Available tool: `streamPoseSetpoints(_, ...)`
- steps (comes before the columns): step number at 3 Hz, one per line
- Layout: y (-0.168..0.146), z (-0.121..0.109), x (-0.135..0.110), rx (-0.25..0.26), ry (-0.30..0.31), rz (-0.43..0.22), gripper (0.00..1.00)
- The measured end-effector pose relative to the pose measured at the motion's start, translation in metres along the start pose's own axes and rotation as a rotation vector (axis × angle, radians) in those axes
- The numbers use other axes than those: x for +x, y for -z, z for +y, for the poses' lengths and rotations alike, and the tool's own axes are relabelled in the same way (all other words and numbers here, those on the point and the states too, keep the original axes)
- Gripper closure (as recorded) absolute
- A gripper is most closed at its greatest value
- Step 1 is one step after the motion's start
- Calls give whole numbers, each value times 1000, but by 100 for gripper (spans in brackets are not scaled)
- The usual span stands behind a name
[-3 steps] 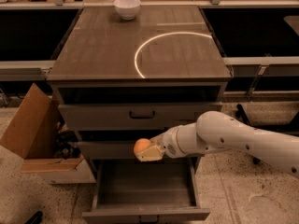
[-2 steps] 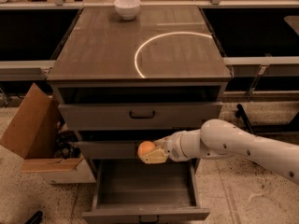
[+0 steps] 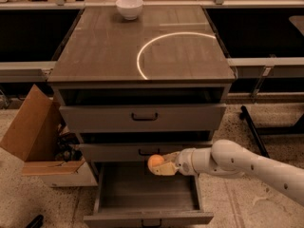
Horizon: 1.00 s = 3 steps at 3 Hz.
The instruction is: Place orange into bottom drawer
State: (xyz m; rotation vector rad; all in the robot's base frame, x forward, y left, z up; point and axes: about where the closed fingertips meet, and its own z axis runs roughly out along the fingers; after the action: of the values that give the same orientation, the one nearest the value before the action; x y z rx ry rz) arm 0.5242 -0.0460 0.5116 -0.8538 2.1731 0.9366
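The orange is small and round, held in my gripper, which is shut on it. The white arm reaches in from the lower right. The gripper holds the orange above the back part of the open bottom drawer, a wide grey tray pulled out at the foot of the cabinet, just in front of the middle drawer's face. The drawer's inside looks empty.
A white bowl stands at the back of the cabinet top. The top drawer and middle drawer are slightly out. An open cardboard box lies on the floor at the left. A dark table leg stands at the right.
The gripper with the orange has moved a little to the right and lower, toward the open bottom drawer. The arm has dropped with it.
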Motion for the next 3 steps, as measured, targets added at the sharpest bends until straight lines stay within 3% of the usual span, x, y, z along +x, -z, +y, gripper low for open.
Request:
streamPoseSetpoints(1, -21, -19, 40, -33, -82, 5, 100)
streamPoseSetpoints(2, -21, -19, 40, -33, -82, 5, 100)
streamPoseSetpoints(3, -35, -33, 56, -27, -51, -6, 100)
